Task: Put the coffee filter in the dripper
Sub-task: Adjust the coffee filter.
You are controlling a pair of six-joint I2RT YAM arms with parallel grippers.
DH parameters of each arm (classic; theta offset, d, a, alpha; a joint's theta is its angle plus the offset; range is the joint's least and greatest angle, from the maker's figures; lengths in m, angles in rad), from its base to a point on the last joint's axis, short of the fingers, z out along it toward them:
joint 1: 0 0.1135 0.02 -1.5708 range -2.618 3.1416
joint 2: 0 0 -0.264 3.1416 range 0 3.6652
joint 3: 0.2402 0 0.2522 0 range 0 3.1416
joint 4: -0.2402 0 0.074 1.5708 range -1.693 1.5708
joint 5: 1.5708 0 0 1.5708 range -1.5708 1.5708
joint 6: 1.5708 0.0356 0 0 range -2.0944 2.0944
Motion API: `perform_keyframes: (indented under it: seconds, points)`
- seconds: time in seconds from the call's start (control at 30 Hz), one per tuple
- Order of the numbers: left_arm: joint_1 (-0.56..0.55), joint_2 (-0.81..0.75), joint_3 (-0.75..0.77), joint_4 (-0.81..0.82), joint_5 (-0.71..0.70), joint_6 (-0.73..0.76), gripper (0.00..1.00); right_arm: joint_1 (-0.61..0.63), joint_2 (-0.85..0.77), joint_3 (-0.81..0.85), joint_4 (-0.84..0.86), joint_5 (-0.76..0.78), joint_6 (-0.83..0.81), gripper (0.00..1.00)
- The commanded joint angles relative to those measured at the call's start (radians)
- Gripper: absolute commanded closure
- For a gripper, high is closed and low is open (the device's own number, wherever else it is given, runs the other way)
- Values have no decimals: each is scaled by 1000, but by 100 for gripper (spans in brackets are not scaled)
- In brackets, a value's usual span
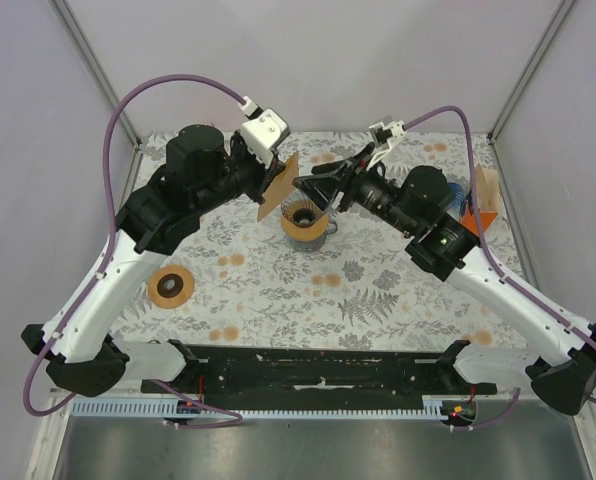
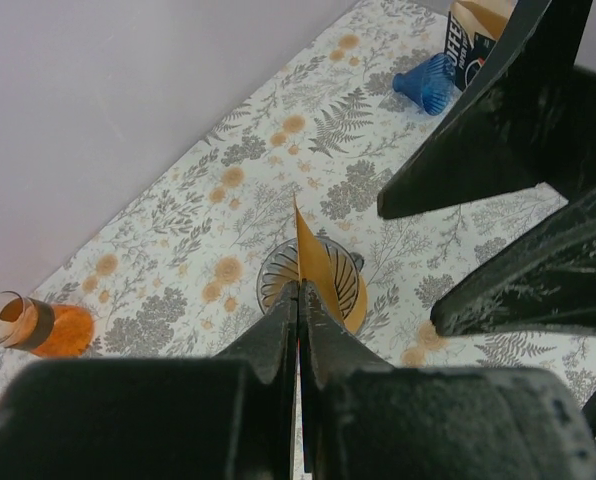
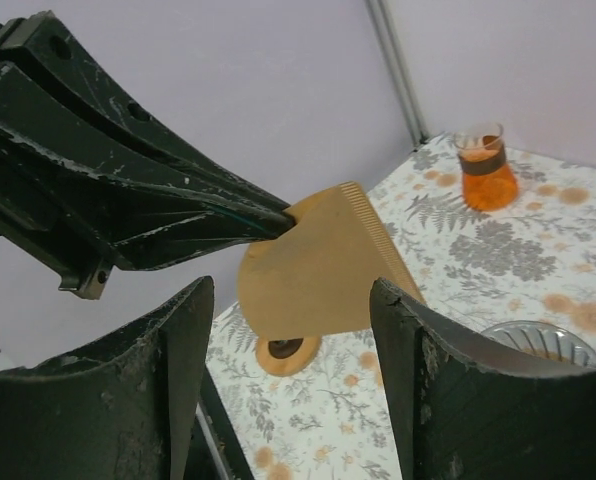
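A flat brown coffee filter (image 1: 278,188) hangs in the air with my left gripper (image 1: 273,178) shut on its upper edge. The left wrist view shows this filter (image 2: 314,262) edge-on, just past the closed fingertips, over the dripper (image 2: 275,277). The dripper (image 1: 303,223) is a ribbed glass cone with a wooden collar, standing at mid table just right of the filter. My right gripper (image 1: 313,193) stands open beside the filter, above the dripper. From the right wrist, the filter (image 3: 313,262) hangs ahead of the gap between my spread fingers (image 3: 183,375), untouched by them.
A wooden ring (image 1: 171,286) lies at the front left of the table. A small glass carafe (image 3: 486,170) of orange liquid stands by the back corner. A blue cup (image 2: 425,83) and a coffee box (image 2: 471,38) stand at the far right.
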Motion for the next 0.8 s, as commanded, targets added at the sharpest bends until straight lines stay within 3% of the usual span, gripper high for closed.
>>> perform_keyframes:
  seconds: [0.0, 0.5, 0.77]
  points:
    - [1, -12, -16, 97, 0, -76, 98, 1, 33, 26, 95, -80, 82, 29]
    - [3, -29, -50, 108, 187, -129, 98, -22, 105, 84, 62, -64, 94, 32]
    - [1, -35, -61, 106, 167, -113, 98, -43, 92, 66, 70, -44, 96, 62]
